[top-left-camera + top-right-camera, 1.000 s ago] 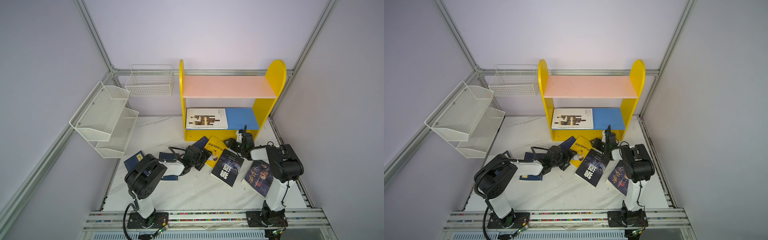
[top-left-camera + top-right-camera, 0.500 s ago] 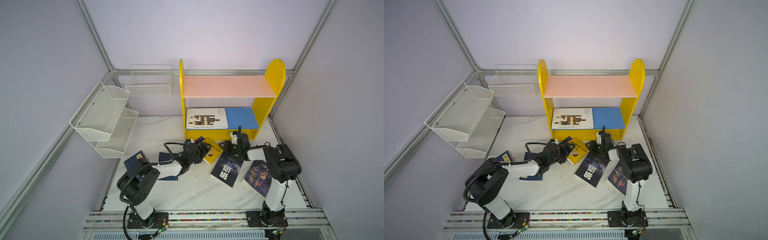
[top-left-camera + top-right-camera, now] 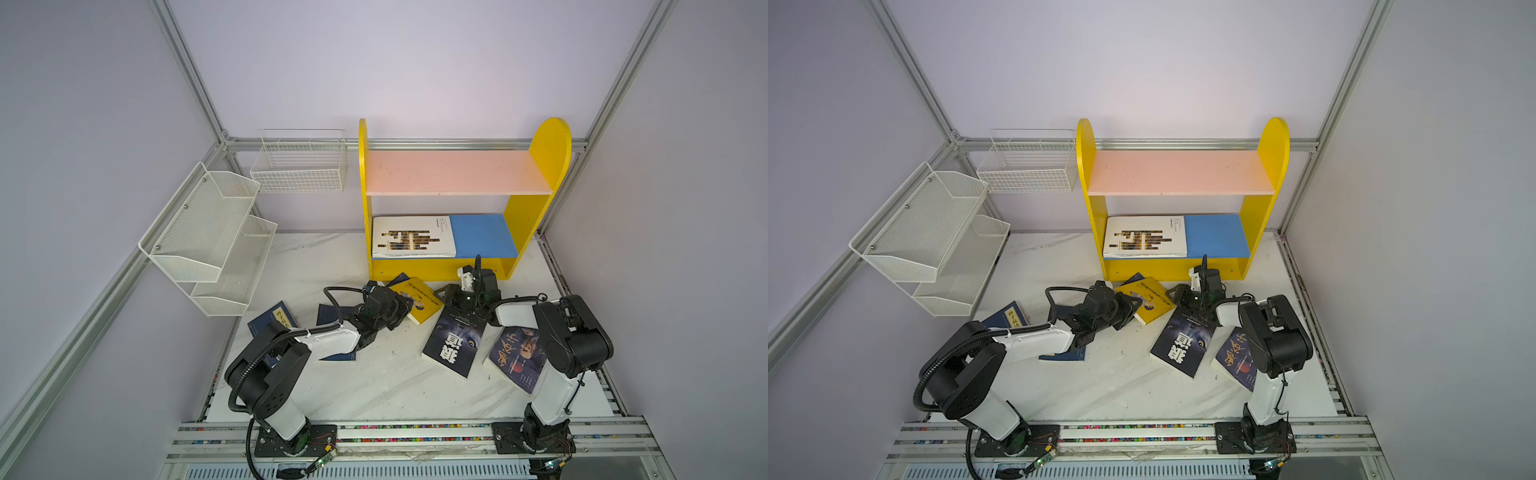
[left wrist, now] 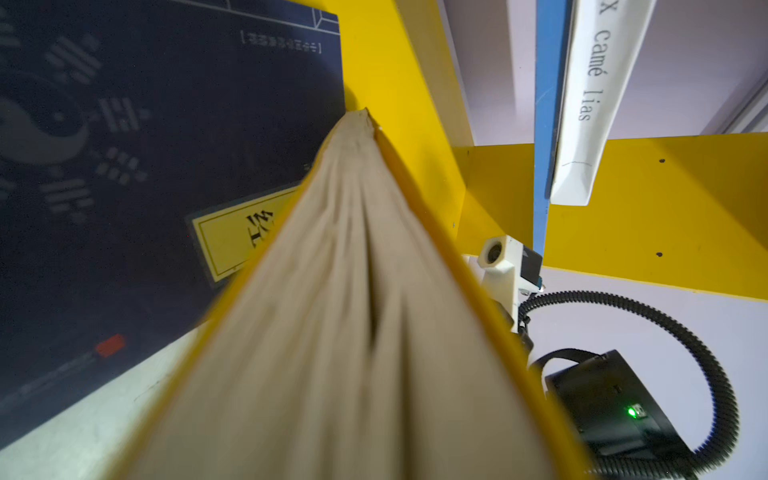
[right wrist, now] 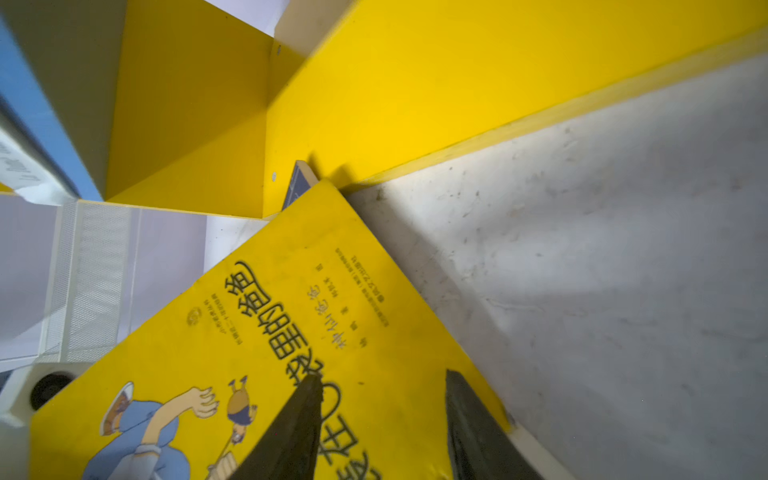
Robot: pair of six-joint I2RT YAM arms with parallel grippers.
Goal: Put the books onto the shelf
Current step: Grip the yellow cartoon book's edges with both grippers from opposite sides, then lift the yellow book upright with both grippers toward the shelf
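1. Shelf (image 3: pixel 548 153): yellow, upright.
2. White book (image 3: pixel 411 237): flat on its blue lower board.
3. Yellow book (image 3: pixel 419 301): tilted, atop a navy book (image 4: pixel 166 124), before the shelf.
4. 4 dark books (image 3: pixel 453 345): flat nearby.

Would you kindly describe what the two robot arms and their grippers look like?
The left arm and right arm have white link shells and bulky black joint housings. A black corrugated cable runs along the left arm. The right gripper has dark, tapered fingers.

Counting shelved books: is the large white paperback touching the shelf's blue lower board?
Touching. In both top views the large white paperback lies flat on the blue lower board, covering one end.
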